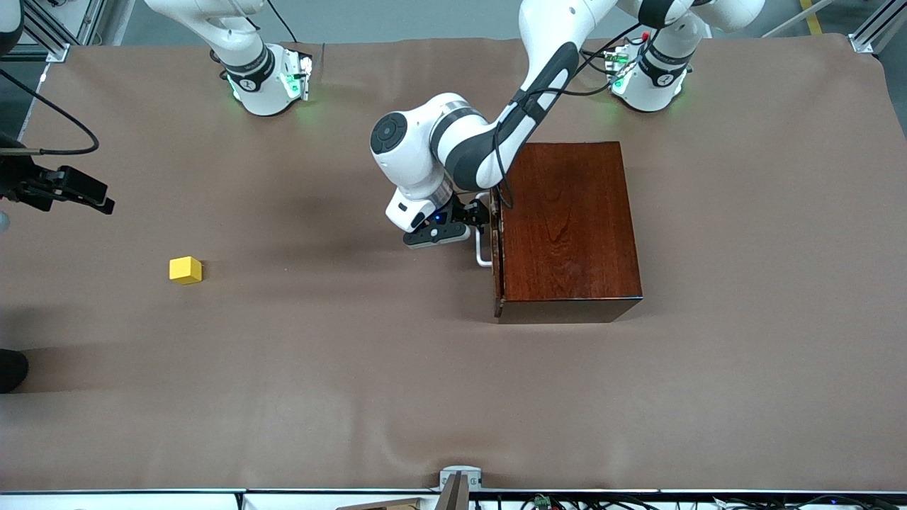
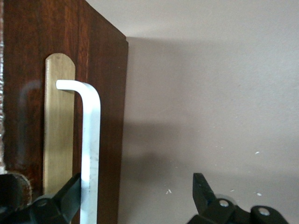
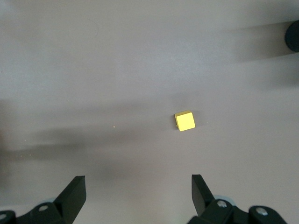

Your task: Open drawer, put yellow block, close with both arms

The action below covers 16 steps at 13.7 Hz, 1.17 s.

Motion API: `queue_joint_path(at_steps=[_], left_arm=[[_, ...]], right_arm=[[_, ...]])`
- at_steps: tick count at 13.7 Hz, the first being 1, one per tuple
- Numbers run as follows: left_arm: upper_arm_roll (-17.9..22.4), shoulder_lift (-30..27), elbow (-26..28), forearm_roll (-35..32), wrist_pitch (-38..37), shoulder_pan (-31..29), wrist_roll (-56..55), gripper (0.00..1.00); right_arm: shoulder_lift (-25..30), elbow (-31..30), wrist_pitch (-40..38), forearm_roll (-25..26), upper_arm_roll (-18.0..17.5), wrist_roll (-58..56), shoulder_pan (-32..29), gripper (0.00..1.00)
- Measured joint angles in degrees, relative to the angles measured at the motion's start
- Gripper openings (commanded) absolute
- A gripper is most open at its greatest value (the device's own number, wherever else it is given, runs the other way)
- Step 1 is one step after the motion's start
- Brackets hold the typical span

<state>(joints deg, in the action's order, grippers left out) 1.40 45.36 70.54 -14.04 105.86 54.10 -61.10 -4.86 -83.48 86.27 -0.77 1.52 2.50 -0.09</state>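
Observation:
The dark mahogany box (image 1: pixel 570 227) stands mid-table toward the left arm's end. Its drawer front (image 1: pixel 497 248) looks flush with the box and faces the right arm's end. The white handle (image 1: pixel 484 251) sticks out from it. My left gripper (image 1: pixel 476 214) is open at the handle. In the left wrist view the white bar (image 2: pixel 91 149) lies between the fingers of the left gripper (image 2: pixel 138 184), close against one finger (image 2: pixel 70 198). The yellow block (image 1: pixel 186 270) lies on the cloth toward the right arm's end. My right gripper (image 1: pixel 99 200) hangs open over the table there, with the yellow block (image 3: pixel 185 121) ahead of it (image 3: pixel 138 184).
A brown cloth (image 1: pixel 354 368) covers the table. A brass plate (image 2: pixel 58 135) backs the handle on the drawer front (image 2: pixel 28 56). A camera mount (image 1: pixel 459 482) sits at the near edge. A dark object (image 1: pixel 10 368) shows at the table's edge at the right arm's end.

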Motion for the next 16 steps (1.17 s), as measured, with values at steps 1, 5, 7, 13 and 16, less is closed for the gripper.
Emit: queue_joint_path(at_steps=[1, 5, 7, 13, 16], left_arm=[[-0.1, 0.0, 0.0, 0.0, 0.9, 0.1, -0.9, 1.0], [-0.3, 0.0, 0.0, 1.2, 5.5, 0.4, -2.9, 1.0], [-0.3, 0.0, 0.0, 1.4, 6.0, 0.4, -3.2, 1.0], [-0.3, 0.0, 0.1, 4.0, 10.1, 0.4, -3.3, 1.0], [-0.6, 0.2, 0.1, 5.4, 13.9, 0.4, -3.3, 1.0]], right_arm=[[0.0, 0.0, 0.0, 0.0, 0.0, 0.0, 0.0, 1.0], [0.0, 0.0, 0.0, 0.0, 0.0, 0.0, 0.0, 1.0], [0.0, 0.0, 0.0, 0.0, 0.0, 0.0, 0.0, 1.0], [0.0, 0.1, -2.3, -1.5, 0.0, 0.0, 0.0, 1.0], [0.0, 0.1, -2.4, -2.1, 0.2, 0.0, -0.1, 1.0]])
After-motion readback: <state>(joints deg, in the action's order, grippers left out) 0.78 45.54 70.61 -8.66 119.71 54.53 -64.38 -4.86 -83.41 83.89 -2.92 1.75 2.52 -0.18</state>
